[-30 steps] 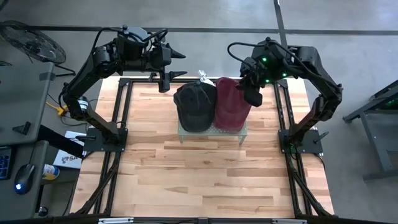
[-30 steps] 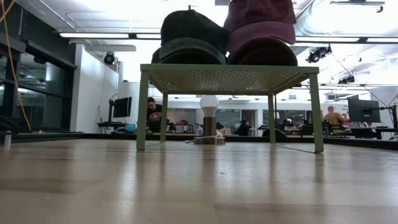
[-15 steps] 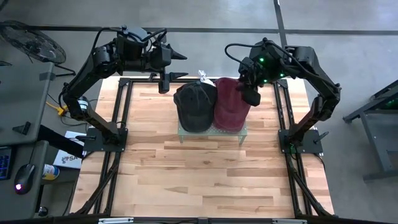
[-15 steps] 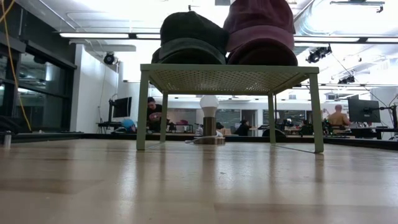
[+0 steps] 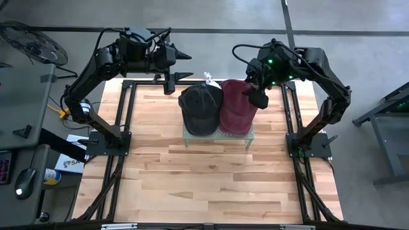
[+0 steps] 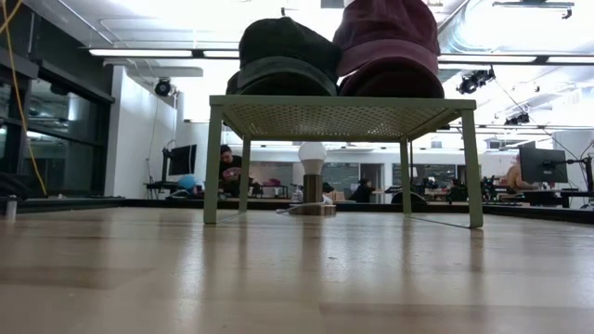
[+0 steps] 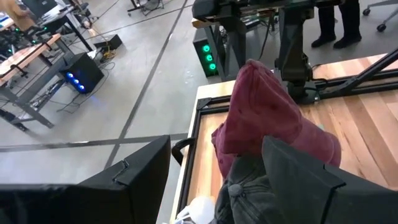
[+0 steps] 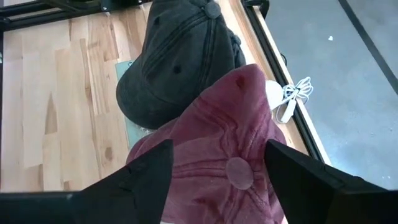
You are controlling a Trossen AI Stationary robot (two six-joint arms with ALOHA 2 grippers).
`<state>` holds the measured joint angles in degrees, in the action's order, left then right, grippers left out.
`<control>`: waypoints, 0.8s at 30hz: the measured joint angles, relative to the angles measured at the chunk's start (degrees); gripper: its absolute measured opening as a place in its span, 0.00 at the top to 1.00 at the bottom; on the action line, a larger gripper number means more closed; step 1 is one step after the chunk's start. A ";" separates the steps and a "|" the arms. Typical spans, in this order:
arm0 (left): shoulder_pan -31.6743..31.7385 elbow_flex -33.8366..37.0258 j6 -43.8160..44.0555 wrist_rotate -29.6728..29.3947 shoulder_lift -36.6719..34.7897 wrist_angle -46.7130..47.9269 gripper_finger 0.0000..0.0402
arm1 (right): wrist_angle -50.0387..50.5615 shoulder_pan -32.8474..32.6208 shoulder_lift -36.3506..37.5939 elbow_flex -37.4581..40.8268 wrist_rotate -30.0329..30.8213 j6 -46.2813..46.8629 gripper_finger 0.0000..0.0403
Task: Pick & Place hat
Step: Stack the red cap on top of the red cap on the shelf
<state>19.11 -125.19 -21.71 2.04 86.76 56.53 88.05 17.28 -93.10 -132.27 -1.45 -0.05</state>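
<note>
Two hats sit side by side on a pale green mesh stand: a black cap on the left and a maroon cap on the right, touching each other. Both rest on the stand's top with their brims toward the near edge. My right gripper hangs open just above the maroon cap's crown, one finger on each side of it and no touch showing. My left gripper is open too. It hovers over the table's far edge, left of the black cap.
A white light bulb with a white cord lies behind the stand at the table's far edge. A black frame rail borders the wooden tabletop. The near half of the table is bare wood. People sit at desks in the room beyond.
In the low view the maroon cap's crown, which stood drawn up past the picture's top, has sunk a little into a rounded dome. The black cap and the stand have not moved. Both arms have stayed where they were.
</note>
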 joint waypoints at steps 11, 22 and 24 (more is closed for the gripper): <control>0.00 0.00 2.07 -0.02 0.00 0.00 0.38 | -2.12 0.70 2.61 0.00 6.36 2.04 0.40; 0.00 0.00 2.53 -0.04 0.00 0.31 0.38 | 1.88 0.74 3.14 0.00 12.08 7.86 0.45; 0.00 0.00 2.57 -0.04 0.00 1.00 0.38 | 1.89 0.72 3.58 0.00 12.01 7.85 0.49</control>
<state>19.11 -125.19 -19.14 2.00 86.76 57.54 89.94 18.00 -89.52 -132.27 10.56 7.80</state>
